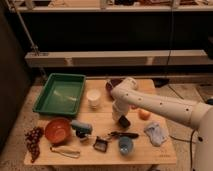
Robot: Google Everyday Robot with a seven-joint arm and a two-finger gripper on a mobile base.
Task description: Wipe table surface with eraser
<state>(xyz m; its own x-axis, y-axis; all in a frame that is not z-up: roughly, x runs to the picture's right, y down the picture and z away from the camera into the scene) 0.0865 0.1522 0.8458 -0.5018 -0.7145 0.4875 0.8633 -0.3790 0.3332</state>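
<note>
Several cluttered items, so several ways to go wrong.

- Surface [100,120]: light plank top, crowded along the near half. There is little bare run for a wiping stroke, and a sweep would likely shove neighbours toward the edge.
- Green tray [60,76]: back left, well apart, low concern.
- Hand [123,121]: low over the middle of the surface, fingers pressed together, gripping the eraser. It has to stay shut to keep hold of the eraser.
- Cloth [155,134], orange fruit [144,114], blue cup [125,145]: all near the hand. The cup could tip and the fruit could roll.
- Eraser [126,134]: above the surface at the fingertips, held.
- Black clip [101,144]: near the eraser on its left, easy to mistake for it.

Writing: no brand, label or lettering can be read.
</note>
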